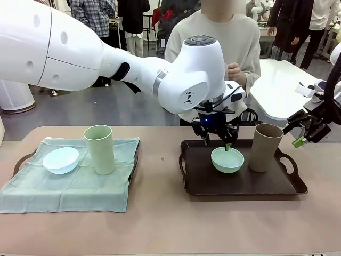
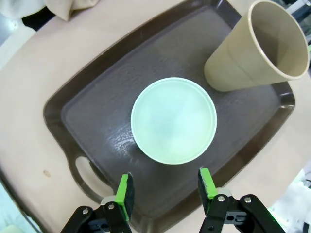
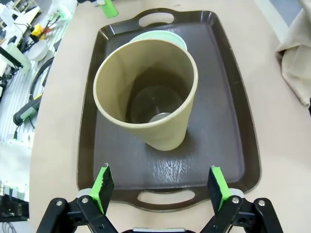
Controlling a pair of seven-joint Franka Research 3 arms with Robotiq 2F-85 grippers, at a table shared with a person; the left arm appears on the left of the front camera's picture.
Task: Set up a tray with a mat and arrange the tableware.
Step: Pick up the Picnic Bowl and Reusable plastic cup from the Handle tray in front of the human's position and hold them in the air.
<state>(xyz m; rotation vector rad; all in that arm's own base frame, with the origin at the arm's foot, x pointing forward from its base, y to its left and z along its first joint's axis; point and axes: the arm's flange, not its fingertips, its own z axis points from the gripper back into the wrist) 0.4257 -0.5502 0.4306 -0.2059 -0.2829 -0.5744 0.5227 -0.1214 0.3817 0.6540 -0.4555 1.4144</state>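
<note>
The mint green bowl [image 1: 227,160] sits empty midway on the dark tray [image 1: 202,184], the tan cup [image 1: 265,148] empty at its 3 o'clock, bare floor at its 6. The left gripper [image 2: 165,191] hovers over the bowl, jaws partly spread, gripping nothing. The right gripper [image 3: 160,187], spread wide and empty, hangs past the tray's 3 o'clock handle. The pale green cup [image 1: 99,149] and pale blue bowl [image 1: 61,160] rest on the mat [image 1: 74,186] at 9.
</note>
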